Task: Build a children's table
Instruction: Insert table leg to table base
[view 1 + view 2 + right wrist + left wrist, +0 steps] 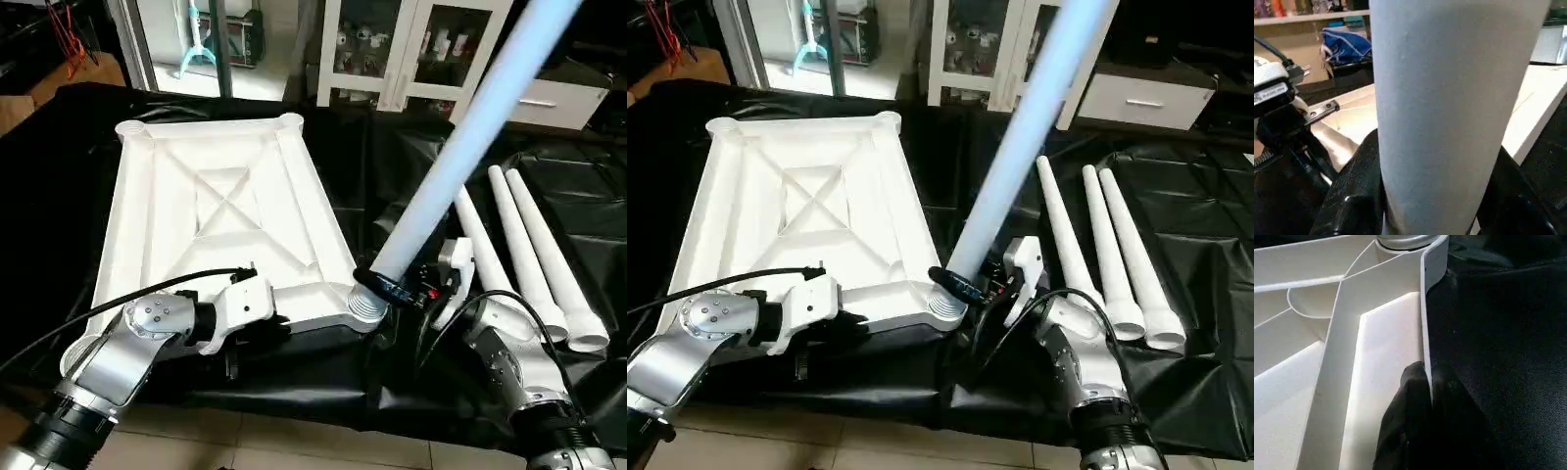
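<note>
Hidden: upper end of the held leg [470, 127] runs out of the head views; the right gripper [384, 286] shows mostly as a dark band around it.
Leg axis: tilted, rising up and to the right from the near right corner socket [364, 305].
Tabletop [211, 220]: underside up on black sheeting [392, 176], long axis running away.
Spare legs [534, 255]: three, side by side, right of the tabletop.
Left gripper [1427, 396]: pinching the tabletop's near rim.
Right gripper: clamped around the leg just above the socket.
</note>
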Controlling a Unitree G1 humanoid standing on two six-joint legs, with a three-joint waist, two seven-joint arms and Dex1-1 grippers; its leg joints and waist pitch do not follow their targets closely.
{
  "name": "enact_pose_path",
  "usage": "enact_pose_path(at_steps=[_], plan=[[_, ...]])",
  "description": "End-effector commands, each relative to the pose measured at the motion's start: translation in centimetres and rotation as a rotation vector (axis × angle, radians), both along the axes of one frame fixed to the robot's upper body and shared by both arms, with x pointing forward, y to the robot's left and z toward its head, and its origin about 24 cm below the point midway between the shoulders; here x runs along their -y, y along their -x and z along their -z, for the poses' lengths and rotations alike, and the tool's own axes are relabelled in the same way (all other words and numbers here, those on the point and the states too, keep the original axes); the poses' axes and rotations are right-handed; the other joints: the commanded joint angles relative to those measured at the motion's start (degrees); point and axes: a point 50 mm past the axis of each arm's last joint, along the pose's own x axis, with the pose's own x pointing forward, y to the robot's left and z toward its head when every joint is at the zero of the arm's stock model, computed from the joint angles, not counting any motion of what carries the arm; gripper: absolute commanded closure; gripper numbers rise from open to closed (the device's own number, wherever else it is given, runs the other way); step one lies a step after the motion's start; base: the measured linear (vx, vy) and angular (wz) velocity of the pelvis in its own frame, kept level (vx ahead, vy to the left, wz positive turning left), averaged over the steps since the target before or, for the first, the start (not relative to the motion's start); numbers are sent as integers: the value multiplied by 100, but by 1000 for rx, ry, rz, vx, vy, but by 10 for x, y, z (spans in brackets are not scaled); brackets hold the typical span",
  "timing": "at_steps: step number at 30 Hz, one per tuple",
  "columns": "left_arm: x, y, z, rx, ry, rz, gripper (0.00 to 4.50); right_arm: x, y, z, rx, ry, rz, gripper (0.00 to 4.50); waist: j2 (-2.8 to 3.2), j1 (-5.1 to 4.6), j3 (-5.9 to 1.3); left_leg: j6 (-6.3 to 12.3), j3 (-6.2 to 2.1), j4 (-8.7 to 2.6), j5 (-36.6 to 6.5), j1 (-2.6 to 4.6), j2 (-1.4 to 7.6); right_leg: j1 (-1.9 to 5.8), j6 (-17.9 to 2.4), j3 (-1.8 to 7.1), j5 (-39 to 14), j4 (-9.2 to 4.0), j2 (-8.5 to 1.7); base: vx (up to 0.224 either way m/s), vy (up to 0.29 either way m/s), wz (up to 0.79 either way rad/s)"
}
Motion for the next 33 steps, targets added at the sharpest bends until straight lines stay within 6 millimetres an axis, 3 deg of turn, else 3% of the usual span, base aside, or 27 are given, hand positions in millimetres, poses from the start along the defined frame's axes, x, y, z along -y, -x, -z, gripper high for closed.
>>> enact_pose_path(at_steps=[1,8,14,23,27,28,32,33], plan=[[-4,2,11,-36,-51,-9,450,15,15,35,-182,89,54,265,68,-22,-91,-396,-266,-602,-2877,184,430,-142,-919,285,-1928,-532,-323,0,0,0],[-4,2,12,-37,-57,-8,450,12,23,41,-147,225,-45,265,65,-5,-72,-395,-267,-607,-2881,168,430,-139,-870,291,-2140,-549,-340,0,0,0],[-5,2,12,-39,-59,-8,450,12,23,41,-152,226,-53,265,53,-6,-58,-421,-288,-619,-3064,177,430,-166,-764,300,-2437,-579,-345,0,0,0],[-5,3,13,-42,-66,-3,450,13,28,47,-173,282,-104,265,64,10,-66,-394,-270,-643,-2913,185,433,-145,-802,291,-2156,-583,-328,0,0,0],[-5,3,13,-43,-67,-1,450,12,27,48,-173,294,-113,265,63,-1,-59,-438,-286,-657,-3041,194,434,-145,-777,282,-2295,-593,-333,0,0,0],[-4,3,13,-43,-67,-1,450,11,25,46,-170,293,-118,265,29,-14,-58,-430,-290,-659,-3067,183,431,-137,-757,281,-2368,-600,-334,0,0,0],[-4,3,13,-43,-67,-3,450,10,23,45,-167,295,-129,265,45,-24,-50,-460,-309,-664,-3231,204,433,-170,-683,289,-2594,-629,-344,0,0,0],[-4,3,13,-43,-67,-3,450,10,23,45,-167,296,-130,265,22,-28,-50,-453,-308,-663,-3235,203,434,-172,-675,288,-2608,-632,-342,0,0,0]])
